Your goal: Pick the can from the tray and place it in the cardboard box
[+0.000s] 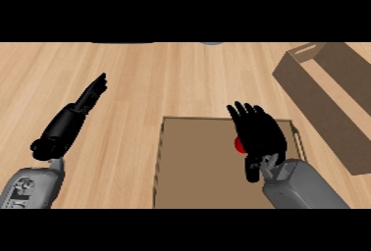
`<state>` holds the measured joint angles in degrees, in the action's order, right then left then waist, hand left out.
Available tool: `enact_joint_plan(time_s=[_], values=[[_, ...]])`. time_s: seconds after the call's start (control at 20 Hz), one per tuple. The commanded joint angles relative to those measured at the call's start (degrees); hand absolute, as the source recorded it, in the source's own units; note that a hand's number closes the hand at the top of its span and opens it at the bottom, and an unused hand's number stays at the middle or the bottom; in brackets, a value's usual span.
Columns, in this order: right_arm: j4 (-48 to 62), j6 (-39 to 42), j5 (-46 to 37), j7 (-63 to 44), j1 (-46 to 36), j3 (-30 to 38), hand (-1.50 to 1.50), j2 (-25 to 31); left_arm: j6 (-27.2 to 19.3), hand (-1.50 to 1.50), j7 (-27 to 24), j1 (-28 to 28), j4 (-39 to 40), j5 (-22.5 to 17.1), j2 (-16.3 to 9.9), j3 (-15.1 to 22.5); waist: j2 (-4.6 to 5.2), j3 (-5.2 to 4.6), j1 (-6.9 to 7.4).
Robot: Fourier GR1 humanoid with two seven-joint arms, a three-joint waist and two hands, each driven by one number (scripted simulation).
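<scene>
The right hand [257,135] hovers over the cardboard box at lower centre, fingers straight, nothing grasped; a sliver of the red can [238,143] peeks out at its left edge. The step looks like the release. Next, the hand would need to draw away from the can. The tray stands at upper right on the bench [159,78]. The left hand [92,93] rests released, left of frame.

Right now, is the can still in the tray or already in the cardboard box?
In the cardboard box: the red can peeks out beside the right hand, apart from the tray.
</scene>
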<state>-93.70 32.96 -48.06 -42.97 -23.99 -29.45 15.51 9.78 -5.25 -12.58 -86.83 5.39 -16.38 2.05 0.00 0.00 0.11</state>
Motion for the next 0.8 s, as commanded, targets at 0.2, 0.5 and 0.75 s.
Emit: enact_joint_plan(time_s=[0.2,0.5,0.75], values=[[-0.75,2.8,-4.52,1.98,2.65,3.23,-1.5,0.16,3.51,0.0,4.82,-2.66,-2.46,-1.44,-0.92,-3.62,-0.06,0.0,-0.17],[5.46,-2.13,-9.49,7.57,5.02,4.68,-1.5,-0.94,2.66,0.0,-2.63,4.83,-2.7,2.69,1.54,-2.05,-0.02,0.0,-0.03],[6.08,-4.3,-10.72,12.87,8.0,3.33,-1.5,-1.65,5.0,0.0,-0.72,0.54,-0.25,1.42,0.27,-4.8,0.02,0.0,-0.19]])
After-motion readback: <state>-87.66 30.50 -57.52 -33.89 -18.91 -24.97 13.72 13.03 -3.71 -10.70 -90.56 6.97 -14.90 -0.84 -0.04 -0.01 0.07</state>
